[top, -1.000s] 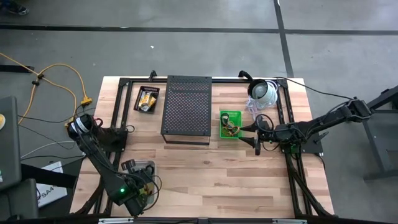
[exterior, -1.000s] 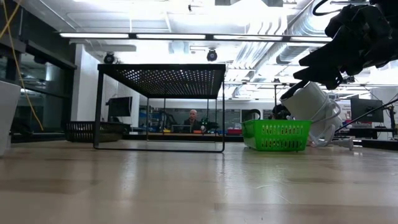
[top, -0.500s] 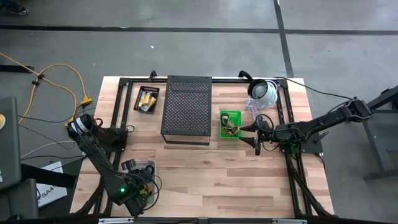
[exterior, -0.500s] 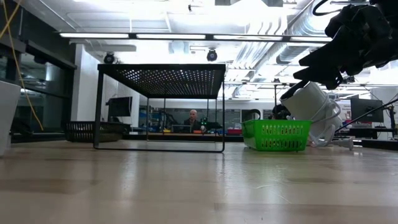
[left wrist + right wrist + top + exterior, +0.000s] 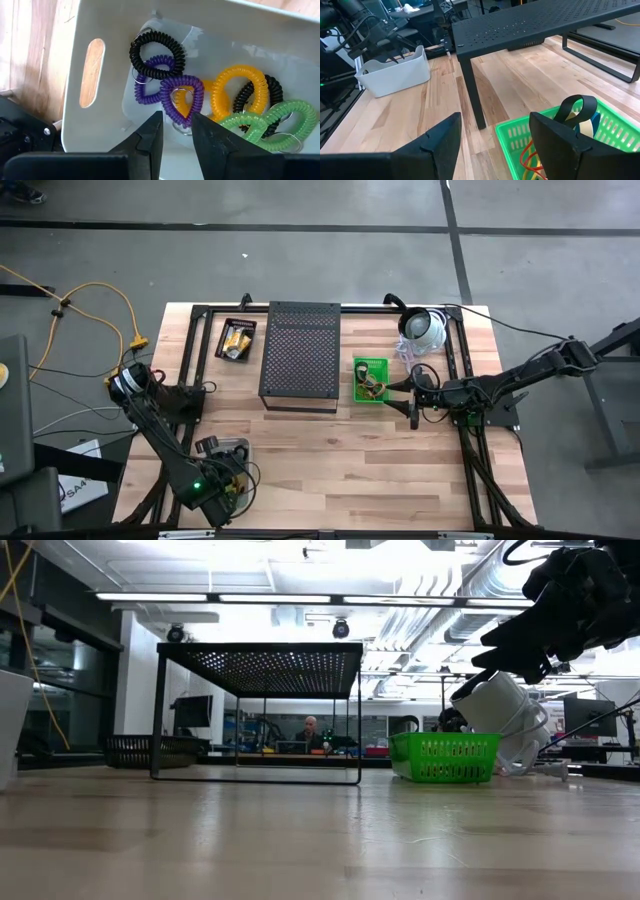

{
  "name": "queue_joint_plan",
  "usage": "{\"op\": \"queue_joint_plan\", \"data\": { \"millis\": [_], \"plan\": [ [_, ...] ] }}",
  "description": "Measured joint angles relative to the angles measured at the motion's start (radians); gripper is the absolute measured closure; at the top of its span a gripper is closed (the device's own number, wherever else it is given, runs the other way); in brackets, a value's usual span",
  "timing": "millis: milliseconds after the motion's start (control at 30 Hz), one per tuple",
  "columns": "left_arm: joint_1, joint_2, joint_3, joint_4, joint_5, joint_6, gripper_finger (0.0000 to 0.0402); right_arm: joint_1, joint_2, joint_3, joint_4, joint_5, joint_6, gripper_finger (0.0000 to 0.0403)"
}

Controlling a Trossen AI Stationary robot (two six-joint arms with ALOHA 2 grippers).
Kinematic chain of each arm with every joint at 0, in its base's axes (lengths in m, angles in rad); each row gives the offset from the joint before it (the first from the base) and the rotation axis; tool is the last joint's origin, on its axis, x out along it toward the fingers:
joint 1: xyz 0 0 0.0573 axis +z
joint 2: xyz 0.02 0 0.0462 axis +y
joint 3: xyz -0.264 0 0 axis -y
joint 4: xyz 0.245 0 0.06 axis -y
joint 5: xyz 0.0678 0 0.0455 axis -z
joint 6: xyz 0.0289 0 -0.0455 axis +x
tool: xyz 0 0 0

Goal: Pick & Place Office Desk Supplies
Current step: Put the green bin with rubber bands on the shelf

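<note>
A white bin (image 5: 228, 450) near the table's left near corner holds coiled loops: black (image 5: 157, 52), two purple, orange (image 5: 237, 92) and green (image 5: 272, 122). My left gripper (image 5: 176, 120) reaches down into it, its fingers part open above the pointed end of one purple loop (image 5: 182, 95). My right gripper (image 5: 413, 396) hangs open above the table, just right of the green basket (image 5: 370, 380). That basket holds a black loop (image 5: 577, 107) and thin bands (image 5: 530, 155). Yellow packets lie in a black tray (image 5: 238, 338). My left gripper has the purple loop's pointed end (image 5: 181, 116), where a metal ring hangs, just below its two fingers, coming from above and pointing down. The loop lies flat on the bin's floor among the other loops.
A black mesh stand (image 5: 300, 355) fills the table's middle far part. A white dome device (image 5: 425, 328) with a cable sits at the far right, behind the basket. Bare wood stretches across the near half between the arms. A person sits far off in the room (image 5: 310, 730).
</note>
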Motion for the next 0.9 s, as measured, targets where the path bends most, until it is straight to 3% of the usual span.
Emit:
{"op": "queue_joint_plan", "data": {
  "millis": [400, 633, 900],
  "plan": [
    [0.077, -0.159, 0.004, 0.001, -0.062, 0.096, 0.0306, 0.0, 0.0, 0.0, 0.0, 0.0, 0.0, 0.018],
    [0.118, -0.166, 0.004, 0.025, -0.077, 0.175, 0.0306, 0.0, 0.0, 0.0, 0.0, 0.0, 0.0, 0.018],
    [0.149, -0.166, 0.004, 0.168, -0.077, 0.345, 0.0306, 0.0, 0.0, 0.0, 0.0, 0.0, 0.0, 0.018]
  ]
}}
